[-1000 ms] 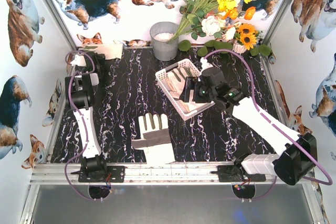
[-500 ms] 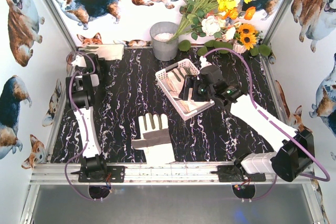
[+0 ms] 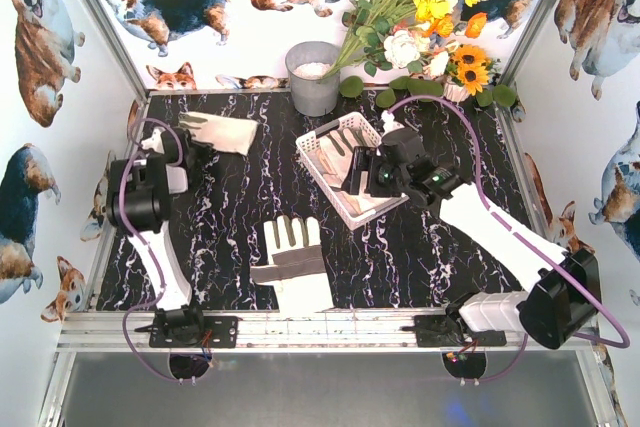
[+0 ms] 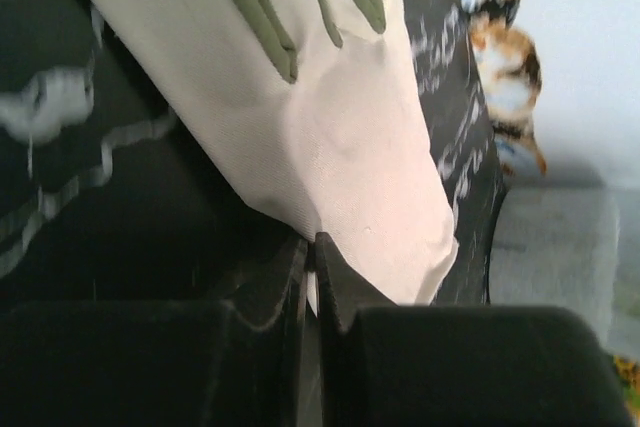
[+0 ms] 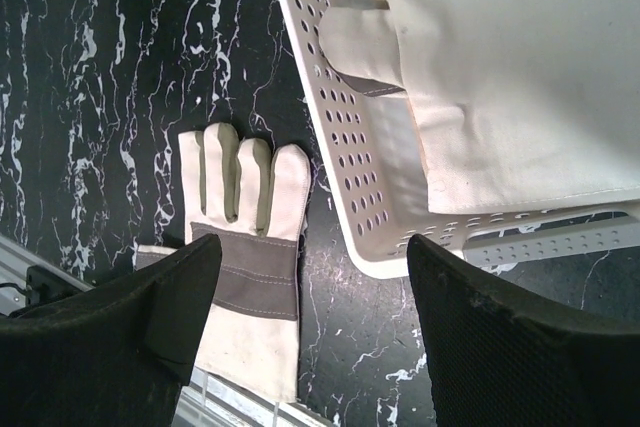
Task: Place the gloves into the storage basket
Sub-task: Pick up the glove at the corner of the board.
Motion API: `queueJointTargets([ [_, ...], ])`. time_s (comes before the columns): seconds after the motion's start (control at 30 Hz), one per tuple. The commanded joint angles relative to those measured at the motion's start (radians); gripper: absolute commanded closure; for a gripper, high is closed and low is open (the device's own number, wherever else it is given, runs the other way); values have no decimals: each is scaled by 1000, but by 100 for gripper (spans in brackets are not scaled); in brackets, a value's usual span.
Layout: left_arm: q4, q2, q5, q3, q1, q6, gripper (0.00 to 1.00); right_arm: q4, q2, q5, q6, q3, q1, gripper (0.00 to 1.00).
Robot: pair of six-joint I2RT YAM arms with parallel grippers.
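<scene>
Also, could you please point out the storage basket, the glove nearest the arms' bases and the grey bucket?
storage basket (image 5: 345, 147): right wrist view, perforated side wall.
near glove (image 3: 290, 266): top external view, grey band.
grey bucket (image 3: 313, 95): top external view, outer wall.

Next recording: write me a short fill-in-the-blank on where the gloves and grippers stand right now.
The left gripper is ___ on the far-left glove.
The right gripper hangs ___ above the storage basket.
The flat glove by the front rail lies ___ the basket.
A third glove lies ___ the basket.
Missing: shut; open; outside; inside.
</scene>
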Motion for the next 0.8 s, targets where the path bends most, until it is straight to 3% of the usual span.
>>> queueJointTargets([
  [0.0, -43, -169, 39, -142, -39, 75, 100, 43, -49, -14, 7, -31, -4, 24],
  [0.17, -149, -425, 47, -343, -83, 133, 100, 40, -51, -103, 1, -64, -3, 23],
  [0.37, -369, -732, 103, -416, -134, 224, 100, 60, -38, -181, -32, -69, 29, 24],
  [0.6, -631, -1002, 159, -398, -142, 242, 100, 116, 18, -175, -55, -16, 131, 23],
  [0.63, -735, -1068, 152, -369, -157, 265, 100, 135, 44, -134, -62, 13, 177, 23],
  [0.77, -812, -1132, 197, -350, -163, 263, 100, 170, 74, -86, -91, 54, 245, 22],
])
